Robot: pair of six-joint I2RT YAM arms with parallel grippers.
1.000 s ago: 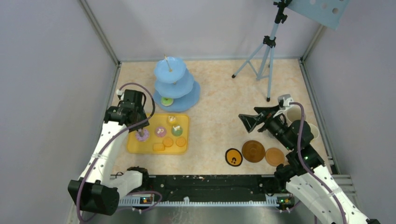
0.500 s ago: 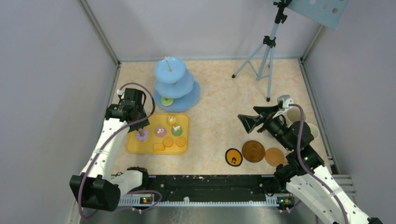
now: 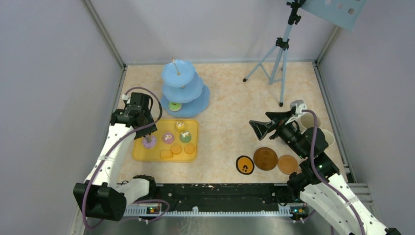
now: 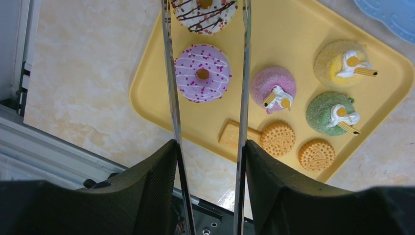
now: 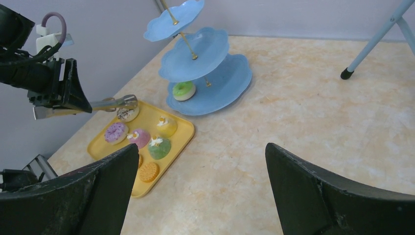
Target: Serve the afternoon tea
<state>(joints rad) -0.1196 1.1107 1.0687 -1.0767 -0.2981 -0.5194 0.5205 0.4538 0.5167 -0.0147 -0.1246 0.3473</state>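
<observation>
1. Metal tongs (image 4: 169, 98) sit clenched in our left gripper (image 4: 209, 147), sparing the pastries its fingers; the blades flank the chocolate-drizzled donut (image 4: 204, 14) on the yellow tray (image 4: 274, 34).
2. Our right gripper (image 5: 199, 147) hangs released, empty, near the coasters (image 3: 265, 158).
3. One green donut (image 3: 174, 106) lies on the bottom tier of the stand (image 3: 183, 88).
4. Tong tips are cut off, so we cannot tell whether they pinch; the right arm partly hides the mugs (image 3: 308, 120).

The yellow tray (image 4: 293, 29) carries two doughnuts (image 4: 202, 73), three cream-topped cakes (image 4: 273, 87), two round biscuits (image 4: 277, 139) and one oblong biscuit (image 4: 227, 137). Beyond the tray, one three-tier stand (image 3: 182, 88) holds one green doughnut (image 3: 174, 106). Right of the tray are three coasters (image 3: 265, 158) and two mugs (image 3: 309, 120).
</observation>
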